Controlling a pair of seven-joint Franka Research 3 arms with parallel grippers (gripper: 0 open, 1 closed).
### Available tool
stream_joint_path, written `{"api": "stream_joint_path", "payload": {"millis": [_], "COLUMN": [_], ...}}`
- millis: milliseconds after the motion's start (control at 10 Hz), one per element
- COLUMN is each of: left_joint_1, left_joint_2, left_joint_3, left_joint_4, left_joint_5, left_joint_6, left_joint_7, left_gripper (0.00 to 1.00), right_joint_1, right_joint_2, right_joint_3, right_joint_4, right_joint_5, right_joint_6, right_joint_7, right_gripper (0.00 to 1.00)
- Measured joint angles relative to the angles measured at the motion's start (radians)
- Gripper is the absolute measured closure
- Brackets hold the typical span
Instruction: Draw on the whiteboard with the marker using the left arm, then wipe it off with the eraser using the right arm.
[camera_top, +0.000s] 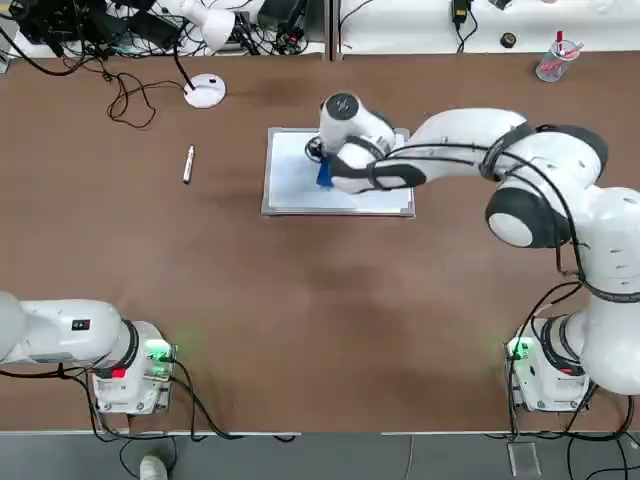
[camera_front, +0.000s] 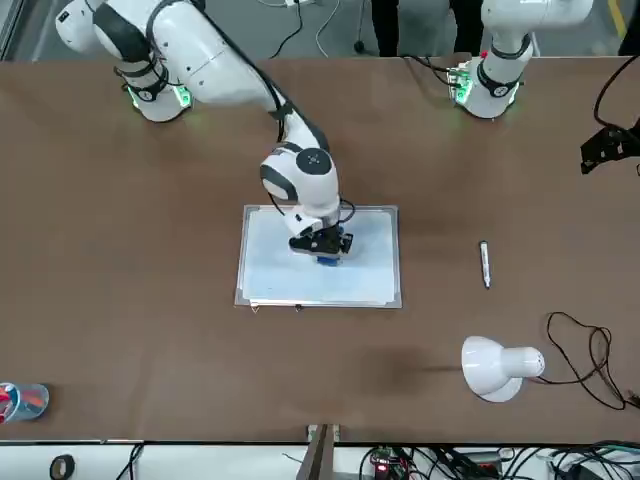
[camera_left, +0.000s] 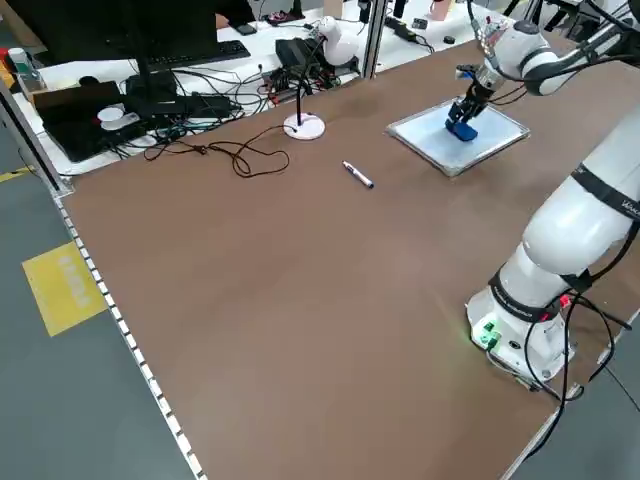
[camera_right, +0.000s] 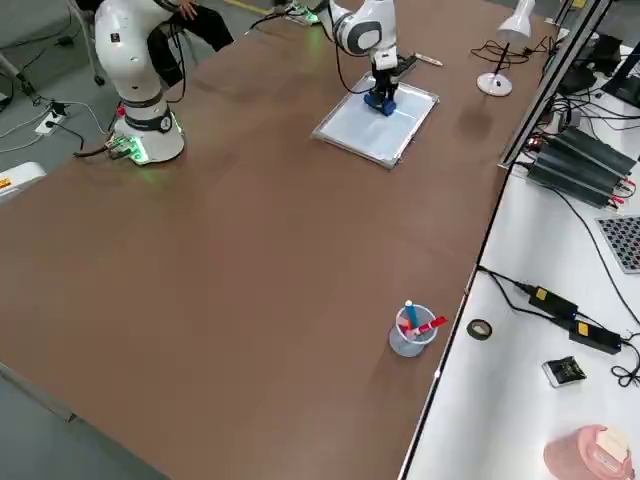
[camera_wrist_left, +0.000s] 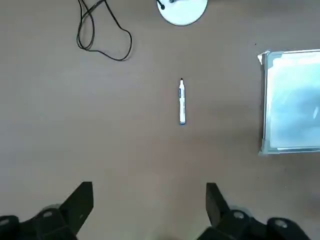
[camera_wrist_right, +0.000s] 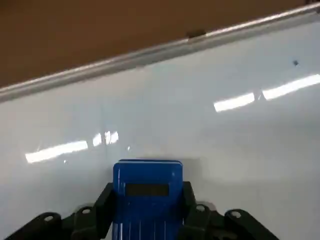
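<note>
Our right gripper (camera_wrist_right: 148, 207) is clamped on the blue eraser (camera_wrist_right: 147, 192), over the whiteboard (camera_top: 290, 180); the left gripper (camera_wrist_left: 150, 210) is parked, its fingers apart. Our marker (camera_top: 188, 165) lies well apart from the board, its long axis running roughly away from our bases. We see a lamp (camera_top: 205, 91) beyond it, a cup (camera_top: 557, 62) at the far edge, the brown table (camera_top: 250, 320), and a person (camera_right: 190, 25) near the robot's side.

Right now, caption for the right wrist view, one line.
Right gripper shut on the blue eraser over the whiteboard, metal frame edge beyond.
</note>
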Motion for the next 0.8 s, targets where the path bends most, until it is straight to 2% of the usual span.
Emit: {"api": "stream_joint_path", "payload": {"millis": [100,200,400,500,600,800], "left_joint_1": [0.0,0.0,0.0,0.0,0.0,0.0], "left_joint_2": [0.0,0.0,0.0,0.0,0.0,0.0], "left_joint_3": [0.0,0.0,0.0,0.0,0.0,0.0], "left_joint_4": [0.0,0.0,0.0,0.0,0.0,-0.001], "left_joint_5": [0.0,0.0,0.0,0.0,0.0,0.0], "left_joint_6": [0.0,0.0,0.0,0.0,0.0,0.0], "left_joint_7": [0.0,0.0,0.0,0.0,0.0,0.0], "left_gripper": [0.0,0.0,0.0,0.0,0.0,0.0], "right_joint_1": [-0.048,-0.115,-0.272,-0.34,-0.39,-0.461], "right_joint_2": [-0.019,-0.047,-0.128,-0.171,-0.212,-0.282], "right_joint_3": [0.036,0.096,0.241,0.299,0.332,0.349], "right_joint_4": [0.01,0.02,0.024,0.018,0.002,-0.061], "right_joint_5": [0.001,0.002,0.003,0.004,0.004,0.005], "right_joint_6": [-0.049,-0.114,-0.254,-0.312,-0.347,-0.366], "right_joint_7": [-0.027,-0.063,-0.148,-0.201,-0.264,-0.409], "right_gripper": [0.43,0.43,0.43,0.43,0.43,0.43]}}
